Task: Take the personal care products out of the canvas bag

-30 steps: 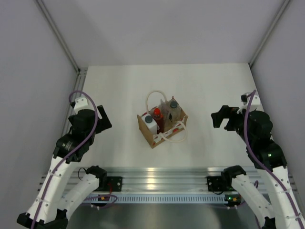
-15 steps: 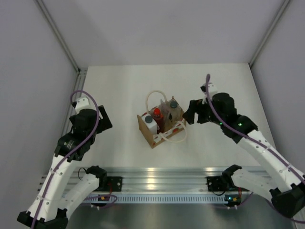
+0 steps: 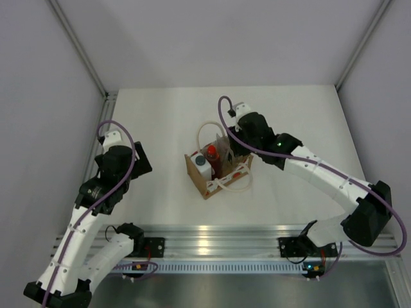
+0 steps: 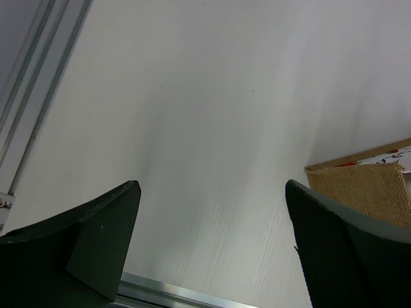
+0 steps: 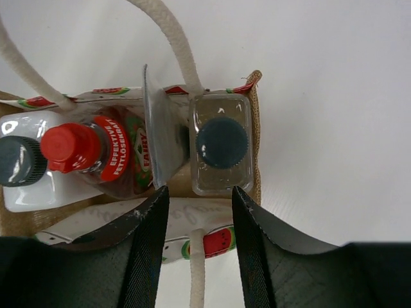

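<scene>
Centre of white table: tan canvas bag w/ white rope handles, upright, holds red bottle w/ red cap, white bottle w/ grey cap, flat white tube and clear bottle w/ dark cap. Right pincer, half-spread & empty, hovers over clear bottle at bag's 2 o'clock end. Left pincer, spread wide, is at bag's 9 o'clock.

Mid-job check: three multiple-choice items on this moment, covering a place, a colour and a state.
1. The right gripper is: A) over the canvas bag; B) at the table's right edge; C) beside the left arm.
2. The cap of the clear bottle is: A) red; B) dark; C) white.
3. The left gripper is: A) shut on a bottle; B) pulling a handle; C) open, empty.
A: the bag fills its wrist view. B: that view shows it dark. C: jaws wide, nothing between.
</scene>
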`<action>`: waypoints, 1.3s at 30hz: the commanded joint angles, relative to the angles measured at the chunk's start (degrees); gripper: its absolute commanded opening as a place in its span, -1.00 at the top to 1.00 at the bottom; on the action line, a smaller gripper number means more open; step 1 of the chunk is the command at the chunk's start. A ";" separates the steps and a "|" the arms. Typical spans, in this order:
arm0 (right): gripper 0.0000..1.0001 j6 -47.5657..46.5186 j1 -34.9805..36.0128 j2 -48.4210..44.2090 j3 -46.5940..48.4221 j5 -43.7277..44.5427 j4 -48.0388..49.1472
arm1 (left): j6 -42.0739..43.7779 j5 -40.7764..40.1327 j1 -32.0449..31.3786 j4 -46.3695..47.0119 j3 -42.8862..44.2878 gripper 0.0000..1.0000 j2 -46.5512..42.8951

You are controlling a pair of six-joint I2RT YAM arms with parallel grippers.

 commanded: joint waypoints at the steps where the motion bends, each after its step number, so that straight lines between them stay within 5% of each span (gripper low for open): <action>1: 0.15 -2.15 0.25 0.71 3.73 4.07 -2.19 | -0.49 -1.08 0.28 2.34 -0.03 -0.97 0.21; 39: 0.10 -4.00 -4.50 10.38 3.38 -1.73 -1.23 | -0.49 -1.25 0.28 2.16 -0.03 -0.97 0.74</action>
